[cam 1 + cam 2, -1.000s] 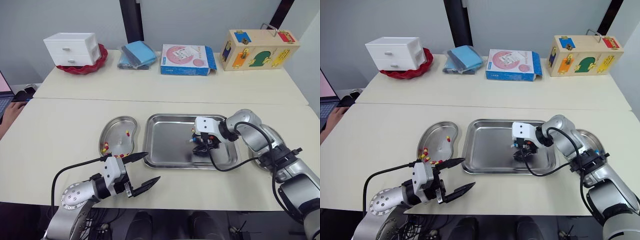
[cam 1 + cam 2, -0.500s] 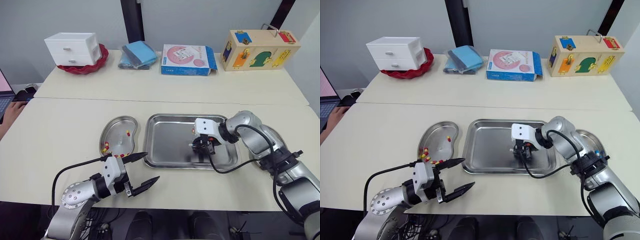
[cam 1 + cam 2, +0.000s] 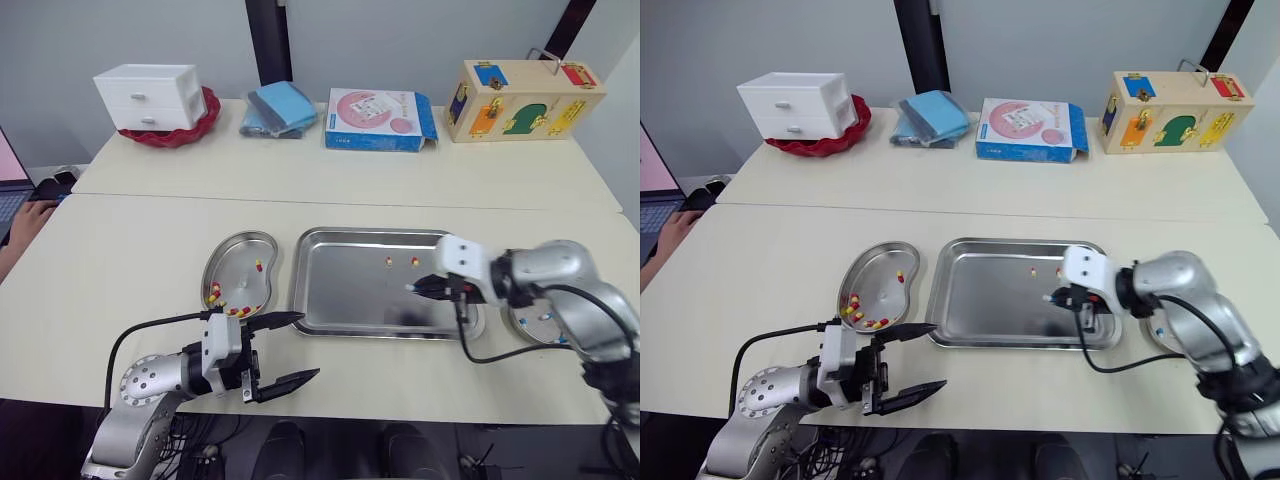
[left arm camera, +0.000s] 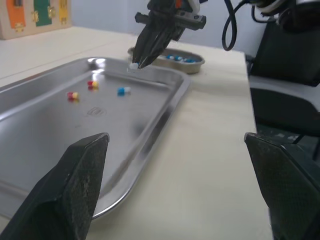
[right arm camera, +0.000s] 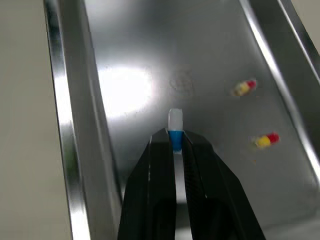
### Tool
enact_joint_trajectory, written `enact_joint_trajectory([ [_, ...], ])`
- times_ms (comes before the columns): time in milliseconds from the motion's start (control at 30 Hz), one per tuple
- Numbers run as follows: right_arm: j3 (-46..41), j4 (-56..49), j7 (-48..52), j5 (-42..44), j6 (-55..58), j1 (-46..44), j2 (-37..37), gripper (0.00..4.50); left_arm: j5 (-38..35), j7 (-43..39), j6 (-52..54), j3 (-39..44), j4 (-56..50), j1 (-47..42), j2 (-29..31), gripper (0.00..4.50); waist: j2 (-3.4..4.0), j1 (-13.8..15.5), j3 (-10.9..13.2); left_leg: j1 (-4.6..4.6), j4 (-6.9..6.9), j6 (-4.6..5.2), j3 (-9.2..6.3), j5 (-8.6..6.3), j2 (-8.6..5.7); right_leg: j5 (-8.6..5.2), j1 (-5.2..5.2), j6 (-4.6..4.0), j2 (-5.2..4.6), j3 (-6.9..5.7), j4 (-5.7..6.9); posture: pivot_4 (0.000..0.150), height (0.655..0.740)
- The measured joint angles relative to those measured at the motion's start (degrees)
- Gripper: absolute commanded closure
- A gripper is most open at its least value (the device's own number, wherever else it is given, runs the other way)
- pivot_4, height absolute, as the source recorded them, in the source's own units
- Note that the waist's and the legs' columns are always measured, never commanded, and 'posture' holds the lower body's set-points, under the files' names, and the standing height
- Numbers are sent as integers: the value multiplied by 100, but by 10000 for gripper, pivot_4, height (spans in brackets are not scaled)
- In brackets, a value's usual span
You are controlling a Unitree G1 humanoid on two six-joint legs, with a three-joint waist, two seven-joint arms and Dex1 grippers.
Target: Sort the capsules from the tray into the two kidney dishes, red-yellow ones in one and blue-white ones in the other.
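Observation:
A steel tray [image 3: 340,300] lies mid-table with two red-yellow capsules [image 3: 388,262] near its far side. My right gripper [image 3: 411,288] hovers over the tray's right part, shut on a blue-white capsule [image 5: 175,127] that sticks out past its fingertips. In the left wrist view a blue-white capsule [image 4: 122,90] lies on the tray beneath it. The left kidney dish [image 3: 236,250] holds several red-yellow capsules. The right kidney dish [image 4: 170,57], holding blue-white ones, sits partly behind my right arm. My left gripper [image 3: 305,346] stands open near the table's front edge, with nothing in it.
On the far table stand a white drawer box [image 3: 148,96] on a red dish, blue cloths [image 3: 275,108], a pink-blue box [image 3: 378,120] and a wooden toy box [image 3: 520,100]. A person's hand [image 3: 18,220] rests by a laptop at the far left.
My right gripper has shut on a blue-white capsule, risen off the tray floor and swung toward the tray's right edge. The left gripper stays open in place.

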Motion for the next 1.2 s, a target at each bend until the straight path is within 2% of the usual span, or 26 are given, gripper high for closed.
enact_joint_trajectory([
  [300, -2724, -712, -541, 435, 1325, 1961, -318, 44989, -111, -569, -249, -124, 495, -487, -354, 0, 9, -70, -6, 9, 1, 1, 2, 0, 0, 0, 7, 1, 2, 4, 4, 1500, 7400],
  [433, -3255, -693, -787, 420, 1506, 2504, -319, 44989, -114, -725, -424, -165, 703, -565, -440, 0, 13, -72, -8, 13, 3, 1, 4, 0, 0, 0, 12, 1, 2, 6, 4, 1500, 7400],
  [533, -3372, -644, -1016, 436, 1668, 2520, -319, 44989, -113, -736, -526, -166, 859, -654, -545, 0, 13, -73, -9, 15, 5, 1, 3, 1, 0, 2, 15, 3, 2, 6, 5, 1500, 7400],
  [567, -3380, -631, -1111, 474, 1718, 2502, -317, 39407, -113, -740, -562, -166, 885, -677, -554, 0, 14, -73, -9, 15, 5, 2, 3, 1, 0, 2, 16, 3, 2, 7, 5, 1500, 7400],
  [633, -3379, -584, -1250, 491, 1756, 2486, -316, 36620, -113, -741, -611, -166, 906, -715, -559, 0, 13, -70, -9, 14, 5, 2, 4, 1, 0, 2, 16, 3, 2, 6, 4, 1500, 7400],
  [733, -3380, -501, -1487, 505, 1707, 2507, -314, 29373, -114, -726, -628, -166, 906, -727, -578, 0, 13, -66, -9, 13, 4, 2, 3, 1, 0, 1, 16, 3, 2, 6, 2, 1500, 7400],
  [967, -3389, -405, -1705, 639, 1417, 2641, -255, 10531, -113, -383, -431, -70, 780, -644, -505, 0, 14, -68, -9, 15, 4, 2, 3, 1, 0, 1, 17, 3, 2, 6, 3, 1500, 7400],
  [1067, -3457, -436, -1671, 740, 1005, 2775, -136, 483, -103, 44, -145, 205, 530, -505, -318, 0, 13, -68, -8, 14, 4, 2, 2, 1, 0, 1, 17, 3, 2, 6, 2, 1500, 7400],
  [1200, -3675, -634, -1479, 977, -280, 3148, 457, 483, 16, 1028, 635, 874, 59, -34, 247, 0, 13, -76, -8, 16, 0, 2, 2, 1, 2, 1, 17, 4, 2, 7, 1, 1500, 7400],
])
